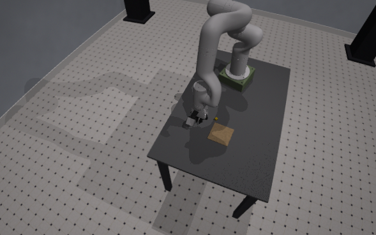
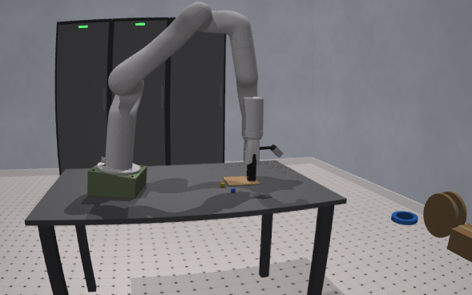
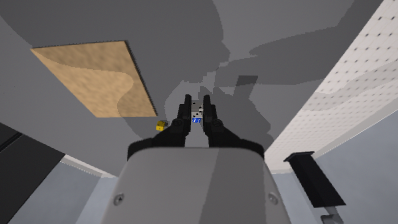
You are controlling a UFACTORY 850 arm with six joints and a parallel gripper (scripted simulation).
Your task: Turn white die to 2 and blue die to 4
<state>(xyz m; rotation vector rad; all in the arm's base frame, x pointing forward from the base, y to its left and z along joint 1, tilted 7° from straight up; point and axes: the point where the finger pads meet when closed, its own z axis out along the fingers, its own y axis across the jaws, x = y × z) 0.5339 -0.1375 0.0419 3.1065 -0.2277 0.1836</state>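
My gripper (image 3: pixel 197 103) is shut on the white die (image 3: pixel 195 110), which shows black pips between the fingertips. It hangs low over the dark table, just off the tan mat (image 1: pixel 221 133), on the mat's left side in the top view (image 1: pixel 198 121). The blue die (image 2: pixel 232 190) lies on the bare table close to the fingers and shows through the finger gap in the wrist view (image 3: pixel 196 120). The yellow die (image 2: pixel 222 184) lies on the table beside the mat's corner; it also shows in the top view (image 1: pixel 216 118) and in the wrist view (image 3: pixel 161 125). No die is on the mat (image 3: pixel 97 80).
The arm's green base block (image 1: pixel 237 76) stands at the table's far end. The table's left edge (image 1: pixel 170 118) is close to the gripper. A blue ring (image 2: pixel 404 217), a brown spool and a box lie on the floor, far off.
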